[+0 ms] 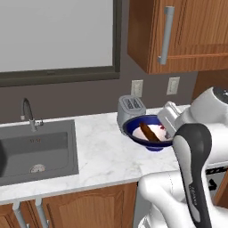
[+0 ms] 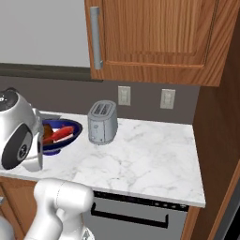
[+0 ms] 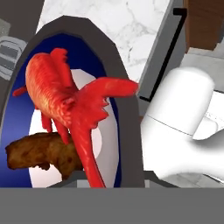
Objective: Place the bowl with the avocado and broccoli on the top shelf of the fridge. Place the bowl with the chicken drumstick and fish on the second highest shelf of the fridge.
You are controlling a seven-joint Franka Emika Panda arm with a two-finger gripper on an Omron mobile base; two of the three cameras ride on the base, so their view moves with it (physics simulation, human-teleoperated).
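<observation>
The bowl with the chicken drumstick and fish is a dark blue bowl point(image 1: 133, 129) point(image 2: 71, 128) point(image 3: 13, 118) with a white inside, beside the toaster over the marble counter. In it lie the brown chicken drumstick point(image 1: 147, 131) point(image 2: 47, 133) point(image 3: 39, 151) and the red-orange fish point(image 2: 63, 133) point(image 3: 65, 100). My gripper point(image 1: 166, 132) is shut on the bowl's near rim, with the white hand right behind it. In the hand view the bowl tilts close to the camera. The bowl with the avocado and broccoli, the top shelf and the second highest shelf are out of view.
A grey toaster point(image 1: 130, 107) point(image 2: 102, 122) stands right behind the bowl. To the left are a sink point(image 1: 35, 151) and its faucet point(image 1: 27, 113). A wooden wall cabinet point(image 1: 178, 31) point(image 2: 154, 37) hangs overhead. A dishwasher front point(image 2: 131, 213) sits under the counter's right part.
</observation>
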